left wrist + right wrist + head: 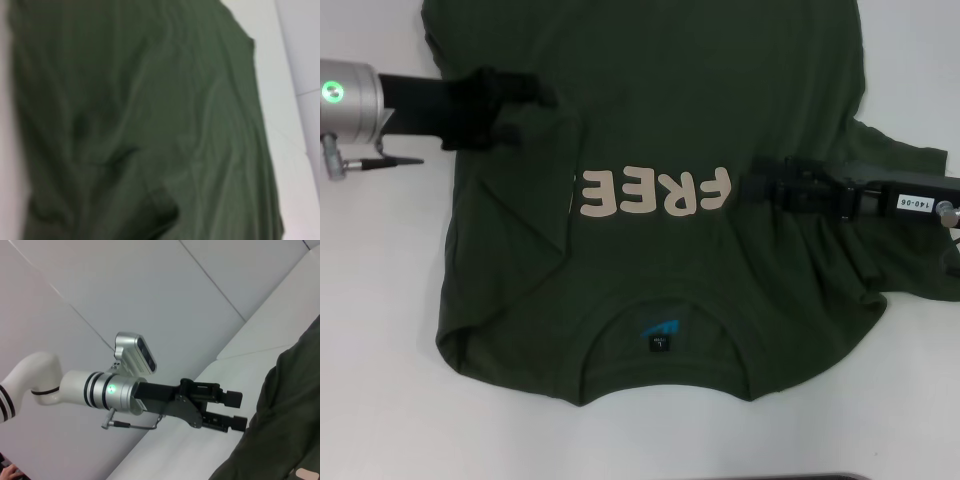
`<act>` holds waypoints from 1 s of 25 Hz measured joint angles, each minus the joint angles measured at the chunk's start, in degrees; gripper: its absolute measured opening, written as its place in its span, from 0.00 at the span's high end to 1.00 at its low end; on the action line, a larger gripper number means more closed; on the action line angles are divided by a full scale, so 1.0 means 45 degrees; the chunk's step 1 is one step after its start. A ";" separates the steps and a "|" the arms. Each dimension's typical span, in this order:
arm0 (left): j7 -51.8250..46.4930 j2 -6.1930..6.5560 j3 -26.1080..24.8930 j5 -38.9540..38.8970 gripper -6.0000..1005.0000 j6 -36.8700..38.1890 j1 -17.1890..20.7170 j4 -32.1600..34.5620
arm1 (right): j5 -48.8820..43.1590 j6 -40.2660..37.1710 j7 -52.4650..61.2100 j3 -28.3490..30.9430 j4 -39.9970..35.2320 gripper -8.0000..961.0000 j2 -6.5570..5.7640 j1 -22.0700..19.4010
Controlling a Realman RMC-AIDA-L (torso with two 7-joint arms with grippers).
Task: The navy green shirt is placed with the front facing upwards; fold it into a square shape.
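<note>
One large dark olive-green short-sleeved cotton shirt [650,170] covers most of the white tabletop [380,300], collar nearest the robot and front up, with pale block letters reading "FREE" [655,193] across the chest and a small black neck label with a blue mark [658,333] inside the collar. On the robot's left side a flap of the shirt already lies turned inward over the body, its edge reaching and covering the end of the lettering; on the right side the sleeve [900,175] is spread outward, flat on the tabletop.

Both arms reach in from opposite sides. The left gripper [235,411] hovers over the folded flap near the shirt's left edge; the right wrist view shows its two black fingers apart, with nothing between them. The right gripper [752,190] sits low over the cloth just beside the first letter, and I cannot tell whether it is parted or pinched on fabric.

Judging by this layout, the step in hand is the matching fold of the right side. To do it well, the cloth should be taken at the sleeve's outer edge rather than mid-body, lifted only enough to clear the surface, and carried across so its edge lands parallel to the left fold. Wrinkles near the right armpit may bunch, so they need smoothing before the crosswise fold.
</note>
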 joint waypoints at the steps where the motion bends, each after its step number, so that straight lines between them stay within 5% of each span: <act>1: -0.0026 0.0016 0.0033 0.0017 0.39 -0.0030 0.0071 -0.0001 | 0.0000 -0.0007 0.0009 0.0010 -0.0001 0.04 0.0000 0.0000; 11: 0.0021 0.0254 0.0052 -0.0050 0.17 0.0920 0.0790 -0.0376 | -0.0020 0.0020 0.0198 -0.0058 -0.0001 0.04 -0.0064 0.0000; 25: -0.0019 0.0234 0.0530 0.0350 0.17 -0.0075 0.1155 -0.0380 | -0.0112 0.0088 0.0467 -0.0042 0.0037 0.05 -0.0136 0.0000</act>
